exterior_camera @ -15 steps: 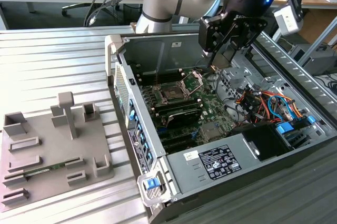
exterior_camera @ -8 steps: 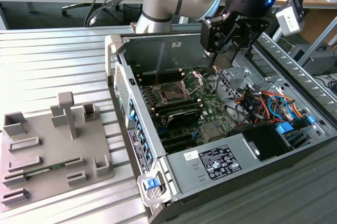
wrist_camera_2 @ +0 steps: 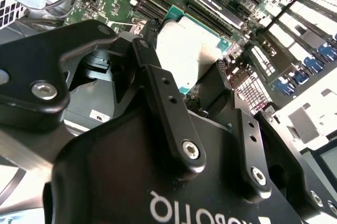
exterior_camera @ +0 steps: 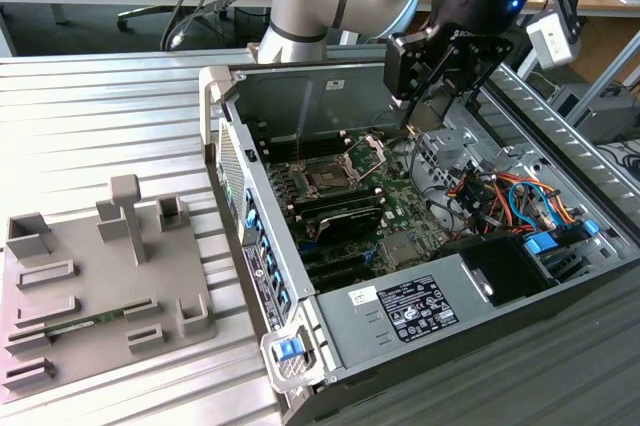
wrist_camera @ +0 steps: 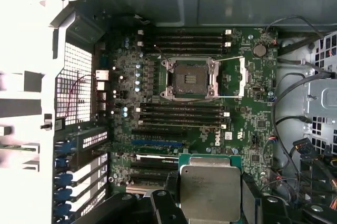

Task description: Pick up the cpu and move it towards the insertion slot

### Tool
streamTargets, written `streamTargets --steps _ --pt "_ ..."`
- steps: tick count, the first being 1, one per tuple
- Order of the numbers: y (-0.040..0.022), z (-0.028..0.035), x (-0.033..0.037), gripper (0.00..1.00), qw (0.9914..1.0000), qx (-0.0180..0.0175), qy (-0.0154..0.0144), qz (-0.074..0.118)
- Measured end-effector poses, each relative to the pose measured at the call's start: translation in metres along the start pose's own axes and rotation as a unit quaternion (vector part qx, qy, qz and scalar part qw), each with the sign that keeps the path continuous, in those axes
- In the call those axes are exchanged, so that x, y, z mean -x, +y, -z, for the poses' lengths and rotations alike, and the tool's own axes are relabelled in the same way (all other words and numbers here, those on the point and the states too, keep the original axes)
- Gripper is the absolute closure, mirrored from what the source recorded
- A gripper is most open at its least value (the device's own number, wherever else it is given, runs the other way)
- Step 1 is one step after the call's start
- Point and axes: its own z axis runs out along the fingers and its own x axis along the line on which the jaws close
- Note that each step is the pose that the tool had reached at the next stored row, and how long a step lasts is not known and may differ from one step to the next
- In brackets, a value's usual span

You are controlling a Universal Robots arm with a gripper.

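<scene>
The cpu (wrist_camera: 209, 190) is a flat square chip with a silvery top and a green rim, and my gripper (wrist_camera: 209, 195) is shut on it, one black finger on each side. In the second wrist view the cpu (wrist_camera_2: 187, 50) sits between the fingers (wrist_camera_2: 152, 50) above the motherboard. The insertion slot (wrist_camera: 188, 79) is a dark square socket with its silver frame swung open and its wire lever raised. In the exterior view my gripper (exterior_camera: 413, 126) hangs inside the open computer case, to the right of and slightly behind the insertion slot (exterior_camera: 328, 178).
Long black memory slots (wrist_camera: 181, 113) flank the socket. Bundled cables (exterior_camera: 490, 196) and blue drive clips lie at the exterior view's right inside the case (exterior_camera: 330, 86). A grey fixture plate (exterior_camera: 90, 286) with a green memory stick rests on the ribbed table at the exterior view's left.
</scene>
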Motion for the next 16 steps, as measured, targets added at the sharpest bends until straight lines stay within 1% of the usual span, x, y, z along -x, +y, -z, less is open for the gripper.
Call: streamTargets --steps 16 --pt "-0.0003 -0.0031 0.0078 0.45 1.0 0.0 0.0 0.0"
